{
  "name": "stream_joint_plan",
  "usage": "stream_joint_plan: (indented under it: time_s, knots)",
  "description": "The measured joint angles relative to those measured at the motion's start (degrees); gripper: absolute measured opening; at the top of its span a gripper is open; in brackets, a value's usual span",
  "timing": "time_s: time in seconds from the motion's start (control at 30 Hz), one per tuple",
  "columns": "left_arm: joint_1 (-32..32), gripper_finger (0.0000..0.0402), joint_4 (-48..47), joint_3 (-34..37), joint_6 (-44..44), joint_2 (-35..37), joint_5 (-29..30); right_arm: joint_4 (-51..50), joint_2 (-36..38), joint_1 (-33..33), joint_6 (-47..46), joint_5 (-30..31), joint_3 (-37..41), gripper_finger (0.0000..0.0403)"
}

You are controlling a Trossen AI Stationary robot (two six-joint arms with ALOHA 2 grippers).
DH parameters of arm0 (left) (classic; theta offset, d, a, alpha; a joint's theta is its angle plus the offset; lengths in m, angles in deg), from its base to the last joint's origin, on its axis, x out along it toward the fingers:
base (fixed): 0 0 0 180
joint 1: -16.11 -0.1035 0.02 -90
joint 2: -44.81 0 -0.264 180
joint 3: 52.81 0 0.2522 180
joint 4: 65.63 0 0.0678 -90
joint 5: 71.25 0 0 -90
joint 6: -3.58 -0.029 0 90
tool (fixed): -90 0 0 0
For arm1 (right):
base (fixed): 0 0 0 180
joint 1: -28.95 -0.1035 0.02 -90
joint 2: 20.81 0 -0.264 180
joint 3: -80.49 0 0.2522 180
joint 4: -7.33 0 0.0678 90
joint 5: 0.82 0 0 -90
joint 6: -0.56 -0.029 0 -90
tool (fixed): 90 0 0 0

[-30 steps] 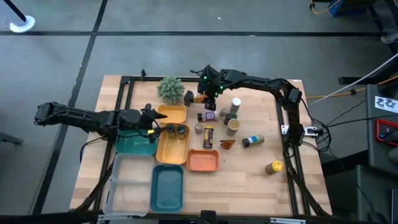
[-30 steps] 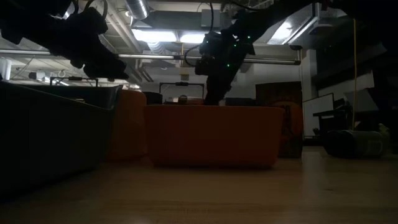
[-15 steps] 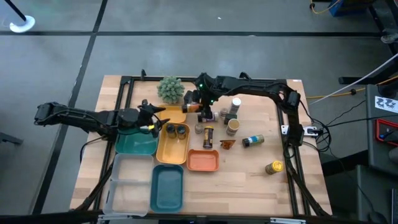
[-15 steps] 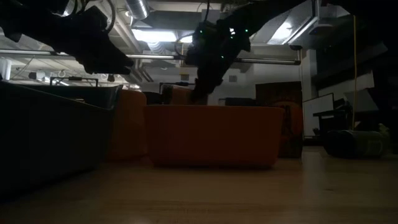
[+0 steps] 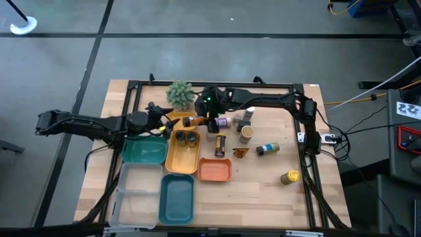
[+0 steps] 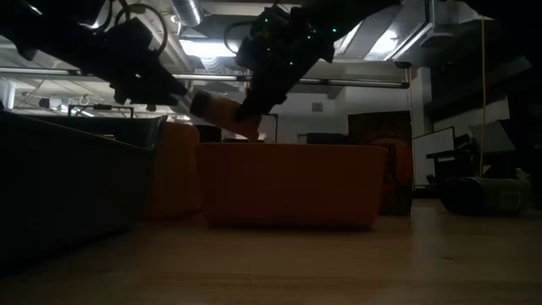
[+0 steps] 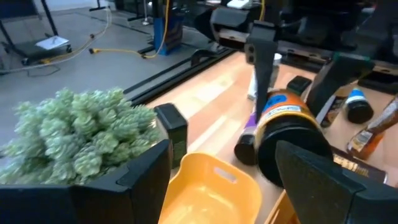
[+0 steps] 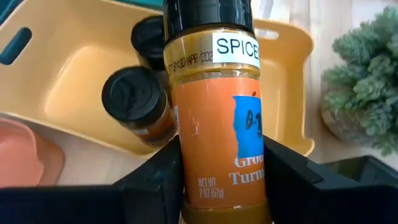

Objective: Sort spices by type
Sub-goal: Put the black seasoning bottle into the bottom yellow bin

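Step in hand, as judged: transfer of one jar to a tray, mid-carry. Right end effector (image 5: 199, 121) clamped on a turmeric jar (image 8: 214, 118) with dark cap and orange label, carried on its side above the far end of the yellow tray (image 5: 172, 157). Grip confirmed in the right wrist view: both fingers pressed against the jar body, cap pointing away from the wrist. Jar clear of the tray and of the worktop (image 5: 263, 191); low view shows it raised and tilted.

Two dark-capped jars (image 5: 185, 137) already upright in the yellow tray, just near of the carried jar. Judged destination: same tray, since contents look alike in colour and cap.

Left end effector (image 5: 161, 122) spread wide, holding nothing, hovering over the far rim of the teal tray (image 5: 142, 155), just left of the yellow tray and close to the carried jar. Green plant (image 5: 180, 93) standing at the far edge, just beyond both end effectors.

Remaining spices grouped right of the yellow tray on the worktop: several upright jars, at least two others lying on their sides (image 5: 268, 149), one yellow-capped jar (image 5: 290, 176) apart at the near right. Orange tray (image 5: 214, 170) without any spice.

Next move, as judged: close the left end effector on the jar's cap end to take it, while the right still holds it in the air. Caution needed: little clearance to the two jars already placed. Sorting at an early stage; most items not yet placed.
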Motion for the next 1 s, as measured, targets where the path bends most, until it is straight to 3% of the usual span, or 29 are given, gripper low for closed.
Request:
stream_joint_plan:
  time_s: [0.67, 1.0]
  knots:
    - [-1.09, 0.0269, 10.2, 0.02, -0.73, -9.95, -0.12, 0.04, 0.0, -0.76, 1.33, -0.45, 0.13, 0.017]
    - [-1.85, 0.0269, 11.55, 0.02, -1.14, -11.06, -2.53, -0.58, 0.0, -1.16, 3.41, 0.4, 0.15, 0.017]
